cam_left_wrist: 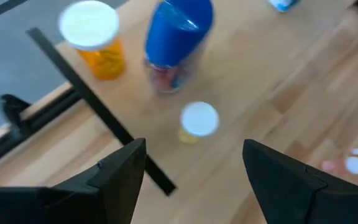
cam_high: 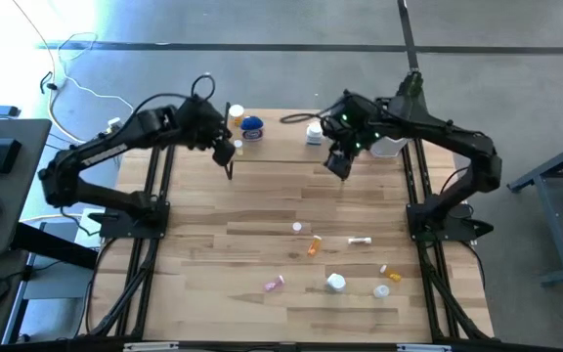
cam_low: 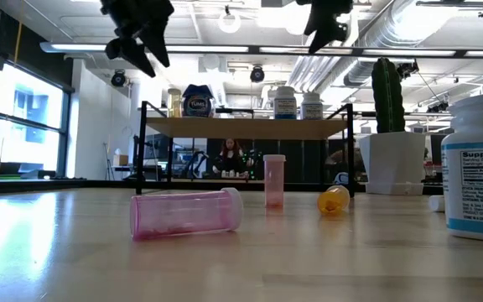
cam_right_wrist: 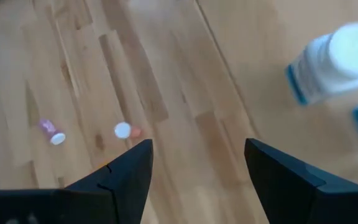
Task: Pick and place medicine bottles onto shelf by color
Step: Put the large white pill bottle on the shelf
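Jaws apart, cylindrical pink bottle (cam_low: 187, 213), wood shelf (cam_low: 246, 127)

Lighting is bright and even. In the low view, daylight enters through windows (cam_low: 23, 117) and leaves a pale sheen on the worktop (cam_low: 241, 260). The blue-lidded jar (cam_left_wrist: 178, 37) and white bottle (cam_right_wrist: 337, 62) show motion blur in the wrist views.

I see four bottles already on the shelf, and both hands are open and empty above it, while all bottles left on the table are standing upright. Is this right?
Not quite. In the low view the pink bottle and the orange bottle on the table lie on their sides; only some stand. The rest holds: bottles stand on the shelf, and the left hand and right hand are open and empty.
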